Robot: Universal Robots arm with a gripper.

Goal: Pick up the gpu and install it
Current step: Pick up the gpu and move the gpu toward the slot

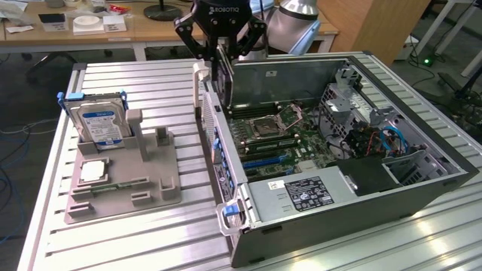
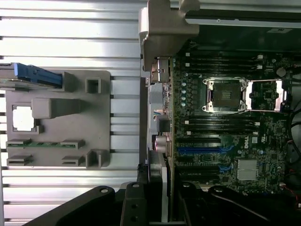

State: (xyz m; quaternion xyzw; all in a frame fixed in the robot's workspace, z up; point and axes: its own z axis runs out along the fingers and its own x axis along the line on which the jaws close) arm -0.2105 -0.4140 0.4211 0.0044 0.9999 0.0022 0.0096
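Gripper (image 1: 220,52) was clamped on the gpu (image 1: 224,82). Card hung on edge above the open case (image 1: 301,70), just inside its wall on the exterior view's left, over the motherboard (image 1: 279,138). Drive (image 1: 101,125) stood in the tray (image 1: 147,189), well apart.

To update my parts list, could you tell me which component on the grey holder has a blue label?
The silver hard drive standing upright in the holder; the square processor is plain silver and the memory stick green.
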